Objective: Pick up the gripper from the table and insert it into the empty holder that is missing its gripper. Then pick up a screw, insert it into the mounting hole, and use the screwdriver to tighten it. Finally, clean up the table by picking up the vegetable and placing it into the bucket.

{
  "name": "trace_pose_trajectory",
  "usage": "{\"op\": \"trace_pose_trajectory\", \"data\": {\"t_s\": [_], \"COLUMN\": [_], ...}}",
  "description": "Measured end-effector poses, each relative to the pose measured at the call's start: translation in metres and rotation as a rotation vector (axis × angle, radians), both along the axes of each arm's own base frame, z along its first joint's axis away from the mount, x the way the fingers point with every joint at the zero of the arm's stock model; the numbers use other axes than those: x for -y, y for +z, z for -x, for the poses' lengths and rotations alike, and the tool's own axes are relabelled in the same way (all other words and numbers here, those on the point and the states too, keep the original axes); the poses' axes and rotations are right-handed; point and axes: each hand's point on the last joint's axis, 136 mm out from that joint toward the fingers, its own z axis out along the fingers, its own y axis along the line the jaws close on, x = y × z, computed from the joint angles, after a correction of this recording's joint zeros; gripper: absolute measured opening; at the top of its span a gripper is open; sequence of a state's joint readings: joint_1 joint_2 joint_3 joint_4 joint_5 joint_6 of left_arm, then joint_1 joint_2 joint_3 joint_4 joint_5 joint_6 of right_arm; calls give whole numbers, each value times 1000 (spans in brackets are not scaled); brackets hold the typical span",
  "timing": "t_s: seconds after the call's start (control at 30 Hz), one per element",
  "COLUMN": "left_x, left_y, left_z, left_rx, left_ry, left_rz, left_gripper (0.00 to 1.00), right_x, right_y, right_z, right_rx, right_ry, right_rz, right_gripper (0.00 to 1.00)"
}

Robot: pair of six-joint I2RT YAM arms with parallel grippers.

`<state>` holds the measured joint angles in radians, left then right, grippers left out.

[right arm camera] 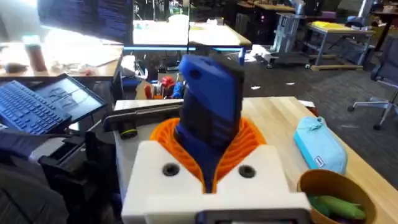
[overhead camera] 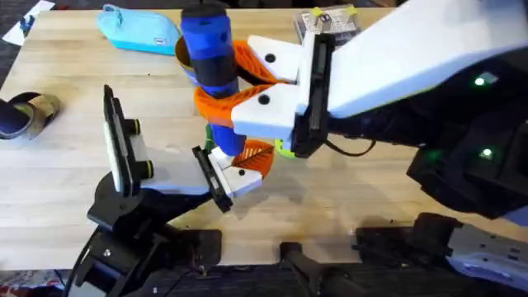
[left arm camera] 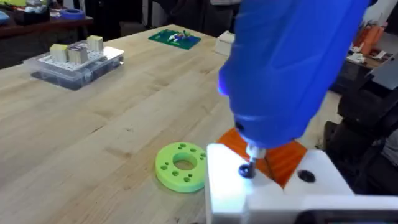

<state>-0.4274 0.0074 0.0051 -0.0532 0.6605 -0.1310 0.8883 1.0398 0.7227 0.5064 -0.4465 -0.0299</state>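
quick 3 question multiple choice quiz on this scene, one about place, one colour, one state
1. Where is the green vegetable?
A. beside the pouch
B. in the bucket
C. in the left jaws

2. What colour is the ring on the table?
A. lime green
B. red
C. black

3. What is the right gripper doing?
A. open over the table
B. shut on the screwdriver
C. shut on the pouch

Answers:
1. B, the vegetable lies inside the bucket.
2. A, the ring is lime green.
3. B, the right gripper clamps the screwdriver.
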Motion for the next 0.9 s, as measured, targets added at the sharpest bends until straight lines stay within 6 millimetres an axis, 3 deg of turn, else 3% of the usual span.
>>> {"op": "trace_pose_trajectory", "data": {"t_s": [0.9], "left_x": [0], "left_y": [0], "left_z": [0], "left_rx": [0], "left_ry": [2], "left_rz": [0], "left_gripper": [12], "right_x": [-2], "right_y": [2], "right_z": [-1], "right_rx": [12], "right_ry": [3], "right_rz": [-14], "right_gripper": [44]}}
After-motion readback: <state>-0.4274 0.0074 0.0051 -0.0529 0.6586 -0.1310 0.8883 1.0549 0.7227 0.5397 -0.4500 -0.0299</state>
